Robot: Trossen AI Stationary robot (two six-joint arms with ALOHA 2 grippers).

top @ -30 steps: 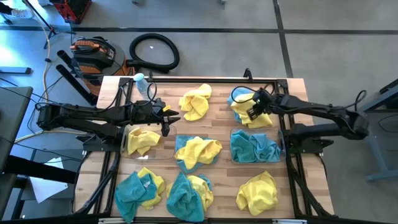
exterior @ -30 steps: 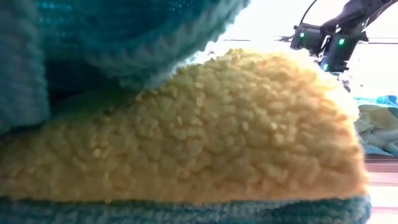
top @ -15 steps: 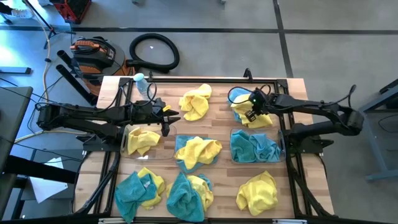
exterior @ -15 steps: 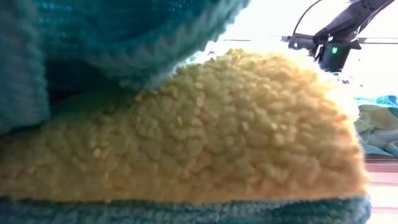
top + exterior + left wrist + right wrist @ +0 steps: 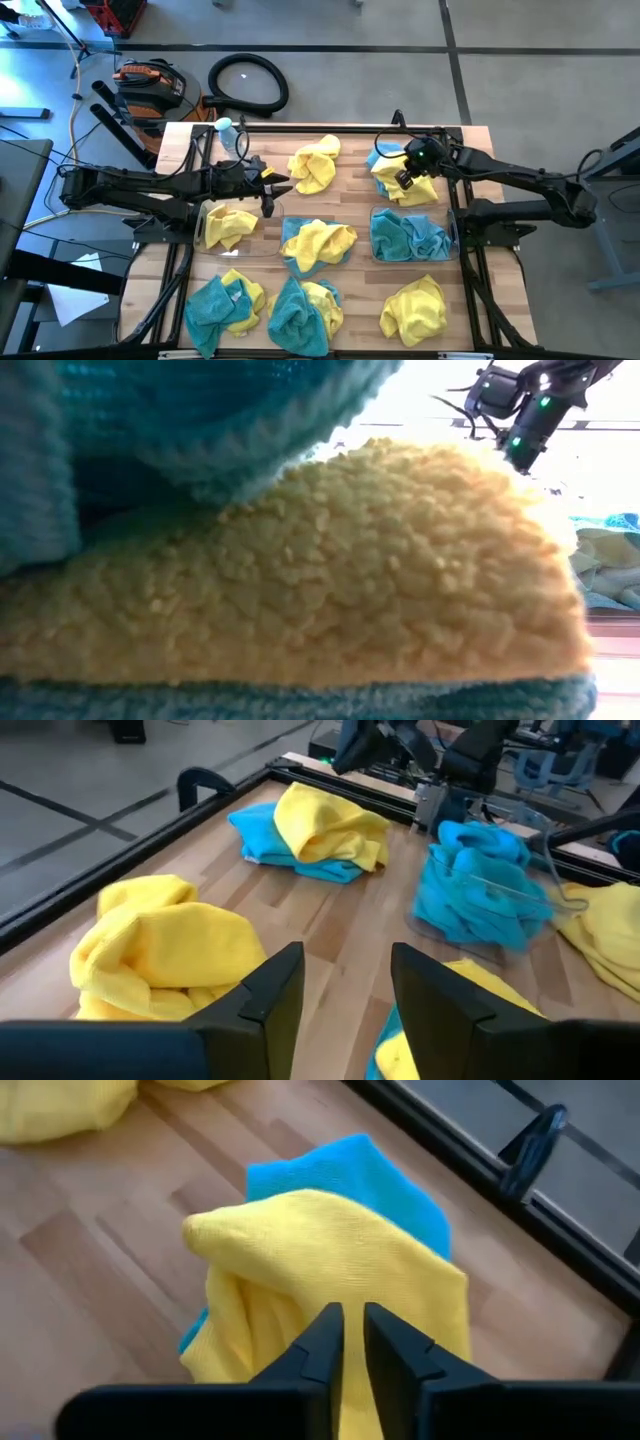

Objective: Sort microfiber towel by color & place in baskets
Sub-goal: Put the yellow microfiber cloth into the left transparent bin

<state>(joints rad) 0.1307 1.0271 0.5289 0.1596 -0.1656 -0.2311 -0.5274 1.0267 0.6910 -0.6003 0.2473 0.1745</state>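
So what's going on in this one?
Two arms are sorting towels by colour into two clear baskets. The right gripper has its fingers nearly together above a yellow towel lying over a blue one at the table's far right. The left gripper is open, held above the table near the left basket, which holds a yellow towel; the right basket holds teal ones. Several mixed piles are still unsorted.

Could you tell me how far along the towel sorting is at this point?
Early on. The left basket holds a yellow towel; the right basket holds teal towels. The right gripper is above a yellow towel at the far-right pile. Six piles remain outside the baskets.
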